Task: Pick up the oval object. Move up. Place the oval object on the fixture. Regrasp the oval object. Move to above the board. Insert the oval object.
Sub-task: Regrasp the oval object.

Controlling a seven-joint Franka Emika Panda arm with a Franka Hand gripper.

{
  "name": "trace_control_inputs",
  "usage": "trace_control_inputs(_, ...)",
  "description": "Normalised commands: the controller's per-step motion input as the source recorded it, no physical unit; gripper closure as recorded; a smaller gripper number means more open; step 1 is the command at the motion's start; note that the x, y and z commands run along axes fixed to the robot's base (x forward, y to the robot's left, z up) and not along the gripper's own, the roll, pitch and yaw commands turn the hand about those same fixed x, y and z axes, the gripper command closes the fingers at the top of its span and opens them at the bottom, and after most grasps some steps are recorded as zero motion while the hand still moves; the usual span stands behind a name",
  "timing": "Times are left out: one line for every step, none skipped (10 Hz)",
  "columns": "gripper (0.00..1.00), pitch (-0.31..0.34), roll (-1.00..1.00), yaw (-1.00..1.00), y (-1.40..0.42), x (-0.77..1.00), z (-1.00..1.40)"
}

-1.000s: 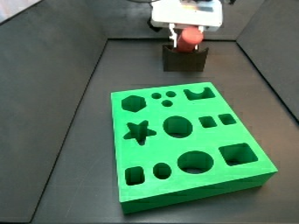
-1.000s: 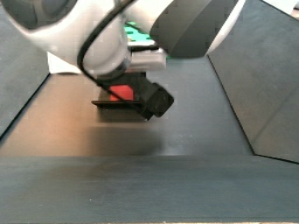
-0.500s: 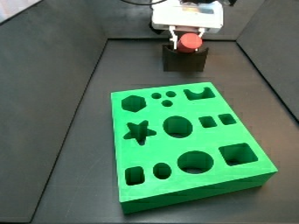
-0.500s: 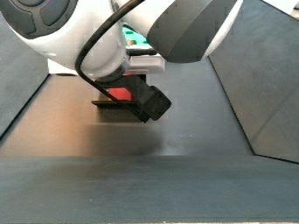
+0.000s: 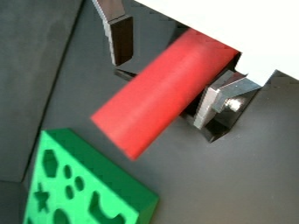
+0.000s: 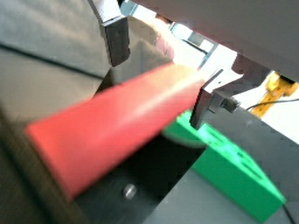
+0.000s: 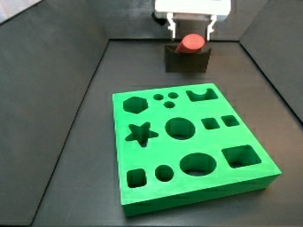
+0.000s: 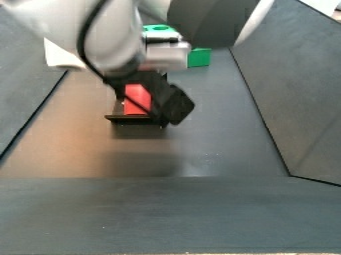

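The red-orange oval object [image 7: 190, 42] lies in the notch of the dark fixture [image 7: 187, 61] at the far end of the floor. My gripper [image 7: 190, 26] hangs just above it, open, one finger to each side. In both wrist views the oval object [image 5: 163, 92] [image 6: 128, 118] lies lengthwise between the silver fingers [image 5: 121, 39] [image 6: 115, 39]; one finger stands clear of it, and I cannot tell whether the finger on the far side touches it. The green board [image 7: 190, 146] with its cut-outs lies nearer on the floor. In a side view the arm's body hides the gripper; the oval object [image 8: 136, 98] rests on the fixture [image 8: 134, 121].
Dark walls [image 7: 66, 80] close in the floor on both sides. The board's corner also shows in both wrist views [image 5: 82, 188] [image 6: 228, 166]. A dark wrist part [image 8: 173, 103] hangs beside the fixture.
My gripper has opened, let go of the oval object and risen a little. The oval object stays on the fixture.
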Motion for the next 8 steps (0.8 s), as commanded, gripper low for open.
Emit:
trace_control_inputs(0.00,-0.033,0.02,0.05,0.00,-0.04,1.00)
trace_control_inputs(0.00,0.000,0.03,0.06,0.00,-0.04,0.84)
trace_control_inputs(0.00,0.029,0.03,0.06,0.00,-0.03,0.66)
trace_control_inputs(0.00,0.056,0.03,0.05,0.01,-0.03,0.48)
trace_control_inputs(0.00,0.079,0.04,0.04,0.01,-0.02,0.30)
trace_control_inputs(0.00,0.045,0.02,0.00,0.00,-1.00,0.00)
trace_control_inputs(0.00,0.024,0.01,-0.02,0.00,-1.00,-0.02)
trace_control_inputs(0.00,-0.001,0.03,-0.05,0.00,-1.00,0.01)
